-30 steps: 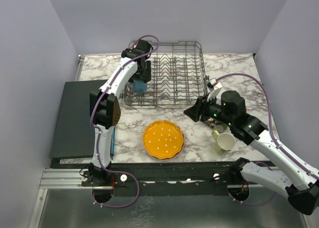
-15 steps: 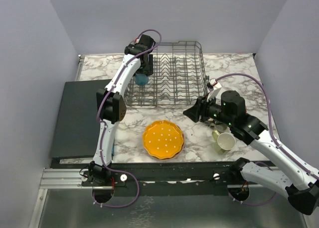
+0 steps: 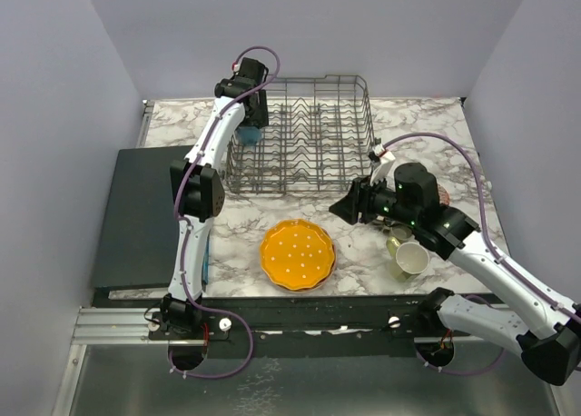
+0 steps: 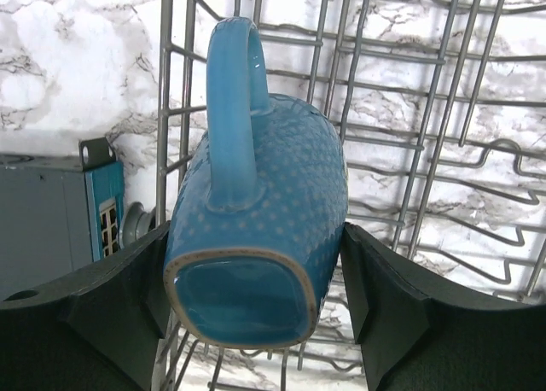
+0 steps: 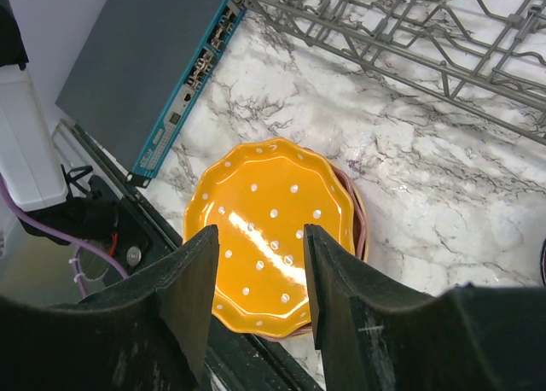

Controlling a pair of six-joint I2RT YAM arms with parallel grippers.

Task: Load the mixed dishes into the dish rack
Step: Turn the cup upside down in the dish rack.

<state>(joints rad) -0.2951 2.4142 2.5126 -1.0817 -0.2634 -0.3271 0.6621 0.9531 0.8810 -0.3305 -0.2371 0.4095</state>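
My left gripper is shut on a blue dotted mug, holding it by its sides, handle up, over the far left corner of the grey wire dish rack. An orange scalloped plate with white dots lies on top of a pink plate on the marble table. My right gripper hangs open above and to the right of that stack, nothing between its fingers. A pale yellow-green mug stands upright to the right, with an olive mug beside it.
A dark flat mat covers the table's left side, its blue-edged rim near the plates. The rack's near edge runs just beyond my right gripper. The right arm reaches over the mugs. Grey walls close in both sides.
My left arm has carried the blue mug from the rack's near left part toward its far left corner. The right gripper has barely moved.
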